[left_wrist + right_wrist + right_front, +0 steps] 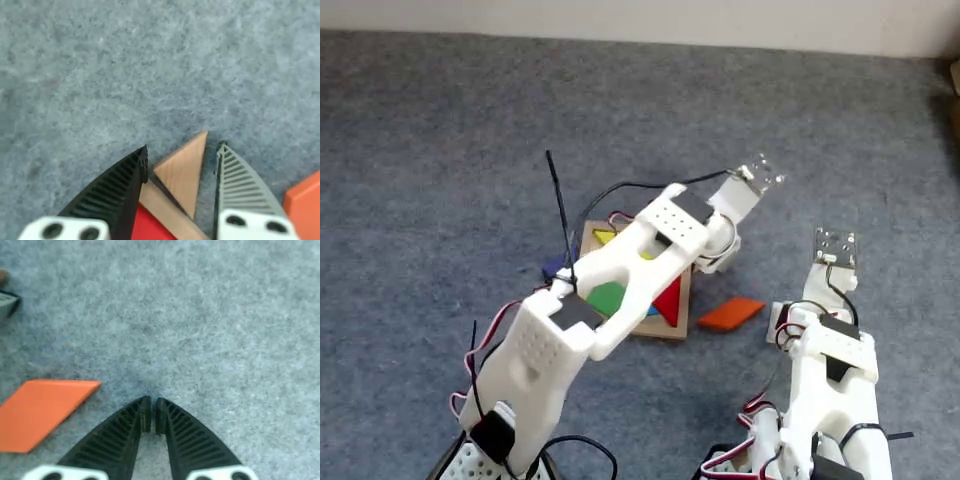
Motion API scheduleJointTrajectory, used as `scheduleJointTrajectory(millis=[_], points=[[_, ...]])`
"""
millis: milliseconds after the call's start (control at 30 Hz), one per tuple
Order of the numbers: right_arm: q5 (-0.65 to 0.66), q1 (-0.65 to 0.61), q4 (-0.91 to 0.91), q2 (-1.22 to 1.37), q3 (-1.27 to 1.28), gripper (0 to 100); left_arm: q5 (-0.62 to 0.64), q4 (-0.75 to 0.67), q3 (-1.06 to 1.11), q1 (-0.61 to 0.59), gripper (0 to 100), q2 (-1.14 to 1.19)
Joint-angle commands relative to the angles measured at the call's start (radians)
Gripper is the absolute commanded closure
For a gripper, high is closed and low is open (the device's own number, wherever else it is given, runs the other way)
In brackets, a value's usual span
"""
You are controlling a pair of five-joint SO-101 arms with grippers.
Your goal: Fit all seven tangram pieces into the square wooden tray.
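Currently tray (665, 331) holds green piece (608, 298), red piece (668, 300); orange piece (730, 313) outside.

The white plastic left arm (620, 270) and white plastic right arm (832, 375) are showing perforated shells, black servo blocks and looping red, black and white cables. The left gripper (182, 150) is wearing one black ribbed finger (115, 190) and one grey ribbed finger (240, 180). The right gripper (151, 402) is wearing two black ribbed fingers (120, 437).
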Motion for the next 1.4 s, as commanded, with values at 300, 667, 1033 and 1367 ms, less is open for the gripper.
scheduleJointTrajectory(millis=[300,667,1033,1367], points=[[-0.003,0.015,-0.022,-0.007,-0.002,95.0,-0.005,0.295,-0.302,0.024,90,0.113],[-0.003,0.015,-0.022,-0.007,-0.002,95.0,0.046,0.43,-0.32,0.013,90,-0.056],[-0.003,0.015,-0.022,-0.007,-0.002,95.0,0.046,0.578,-0.318,-0.124,90,-0.242],[-0.003,0.005,0.002,-0.007,-0.01,95.0,0.044,0.717,-0.317,-0.248,90,-0.487]])
